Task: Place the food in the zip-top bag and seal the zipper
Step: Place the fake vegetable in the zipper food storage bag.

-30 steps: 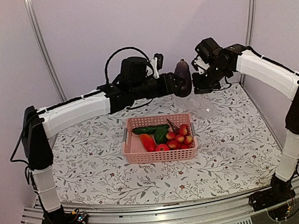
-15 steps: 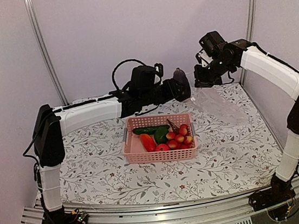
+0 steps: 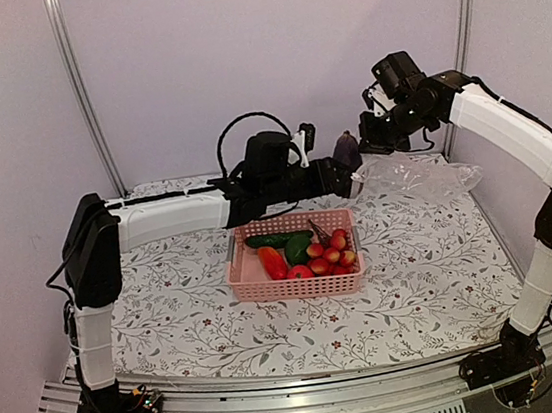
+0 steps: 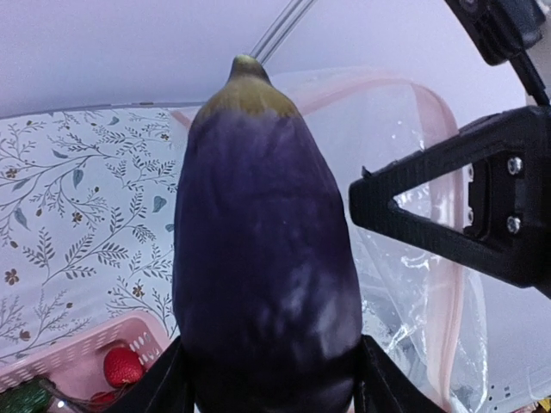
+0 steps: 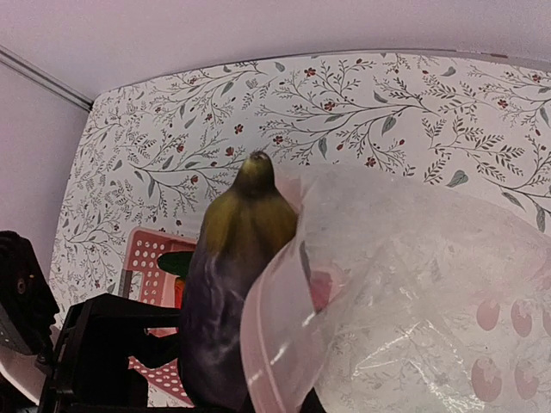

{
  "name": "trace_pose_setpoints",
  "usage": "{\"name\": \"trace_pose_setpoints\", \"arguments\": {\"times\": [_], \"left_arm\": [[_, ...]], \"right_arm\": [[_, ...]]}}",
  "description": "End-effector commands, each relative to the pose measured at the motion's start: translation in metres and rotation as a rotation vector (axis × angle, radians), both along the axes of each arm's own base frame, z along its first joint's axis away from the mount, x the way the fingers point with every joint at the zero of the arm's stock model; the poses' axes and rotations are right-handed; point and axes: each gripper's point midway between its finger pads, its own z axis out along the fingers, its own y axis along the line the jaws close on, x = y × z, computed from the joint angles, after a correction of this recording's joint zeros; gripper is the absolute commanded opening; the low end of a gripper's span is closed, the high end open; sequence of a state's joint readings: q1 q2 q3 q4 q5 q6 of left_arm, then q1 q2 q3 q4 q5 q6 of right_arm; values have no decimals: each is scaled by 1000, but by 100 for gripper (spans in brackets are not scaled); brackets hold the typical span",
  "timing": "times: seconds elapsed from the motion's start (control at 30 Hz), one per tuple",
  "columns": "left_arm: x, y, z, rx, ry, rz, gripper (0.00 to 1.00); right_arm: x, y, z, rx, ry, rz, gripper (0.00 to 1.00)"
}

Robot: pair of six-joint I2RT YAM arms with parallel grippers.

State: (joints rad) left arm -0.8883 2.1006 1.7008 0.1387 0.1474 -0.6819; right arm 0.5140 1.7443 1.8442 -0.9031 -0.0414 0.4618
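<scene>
the dark purple eggplant (image 4: pixel 263 258) was gripped around its thick lower end by the left hand (image 3: pixel 338 172), which was part-open to the eggplant's girth. it was held stem-up beside the mouth of the zip-top bag (image 3: pixel 423 173), right of centre in the overhead view. the right hand (image 3: pixel 372 141) was pinched fully shut on the bag's upper lip, apparently so that the mouth was lifted and held agape. in the right wrist view the olive-capped tip was seen just at the pinkish zipper (image 5: pixel 258 344) strip, not clearly inside. the bag was thin, clear and crinkled, and hung above the flower-patterned bench (image 3: pixel 168 310). the eggplant was smooth, matt and bulbous. the rest of the food, a knobbly green cucumber (image 3: pixel 275 239) and glossy little red fruits (image 3: pixel 330 255) among it, was seen in the slotted pink basket (image 3: pixel 296 287) at centre.
</scene>
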Motion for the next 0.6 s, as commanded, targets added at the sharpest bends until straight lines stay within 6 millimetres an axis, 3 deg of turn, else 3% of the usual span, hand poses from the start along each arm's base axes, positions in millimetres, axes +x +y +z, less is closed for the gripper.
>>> {"name": "trace_pose_setpoints", "arguments": {"times": [0.0,0.17,0.33,0.57], "left_arm": [[-24,-9,22,-11,-122,-104,24],[-29,12,32,-1,-219,-52,23],[-28,31,56,-11,-320,16,22],[-34,16,24,82,-243,-109,17]], "right_arm": [[6,2,5,9,-16,18,0],[4,-7,11,-27,-21,16,0],[-2,-5,-1,-52,22,64,0],[-3,0,-6,-45,33,92,0]]}}
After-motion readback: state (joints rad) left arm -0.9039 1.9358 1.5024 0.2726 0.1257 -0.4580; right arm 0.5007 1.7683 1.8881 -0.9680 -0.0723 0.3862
